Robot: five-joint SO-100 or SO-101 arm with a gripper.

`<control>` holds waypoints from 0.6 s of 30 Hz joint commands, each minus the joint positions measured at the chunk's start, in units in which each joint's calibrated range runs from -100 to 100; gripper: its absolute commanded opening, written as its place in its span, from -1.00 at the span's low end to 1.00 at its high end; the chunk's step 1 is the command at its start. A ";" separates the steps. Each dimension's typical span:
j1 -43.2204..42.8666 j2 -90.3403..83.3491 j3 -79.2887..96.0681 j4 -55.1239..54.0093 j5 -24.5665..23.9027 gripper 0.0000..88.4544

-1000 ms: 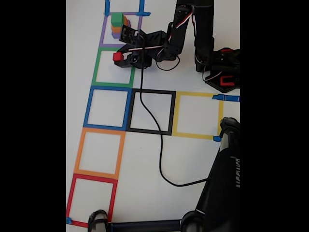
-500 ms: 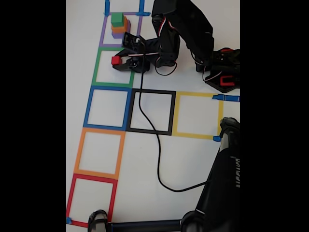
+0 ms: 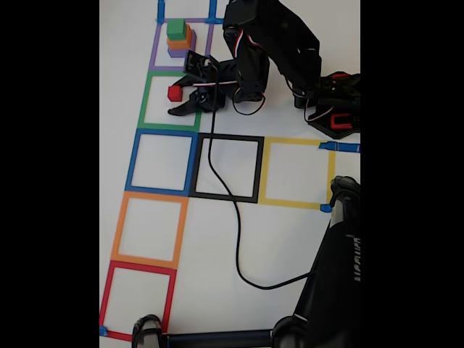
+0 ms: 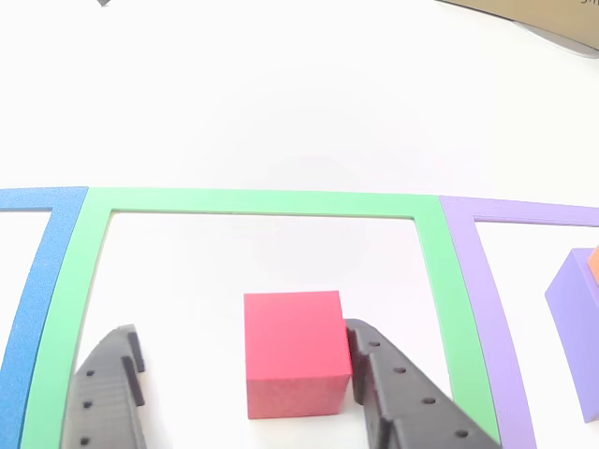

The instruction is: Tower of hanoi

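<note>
A small red cube (image 3: 175, 93) rests on the white table inside the green tape square (image 3: 148, 98). My gripper (image 3: 177, 96) is open around it. In the other view the red cube (image 4: 293, 351) sits low in the green square (image 4: 262, 201). The right finger (image 4: 393, 393) touches its side and the left finger (image 4: 108, 383) stands well apart. My gripper (image 4: 239, 335) straddles the cube. A stack with a green block (image 3: 175, 29) on orange and purple blocks fills the purple square (image 3: 155, 51). The purple block (image 4: 576, 309) shows at the right edge.
Blue (image 3: 132, 161), black (image 3: 229, 137), yellow (image 3: 297, 143), orange (image 3: 147, 196) and red (image 3: 138, 267) tape squares run down the table. A black cable (image 3: 236, 232) trails from the arm across the black square. A dark stand (image 3: 333, 261) occupies the lower right.
The gripper came down into the green square with the red cube, then its jaws spread apart. The cube now rests on the table with one finger off it.
</note>
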 commanded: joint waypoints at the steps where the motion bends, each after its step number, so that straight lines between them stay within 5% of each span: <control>1: 0.63 -4.99 0.53 -1.06 0.72 -0.38; 11: 4.08 -22.43 9.72 4.04 0.72 -0.47; 18: 9.55 -45.85 10.72 31.66 0.72 -0.85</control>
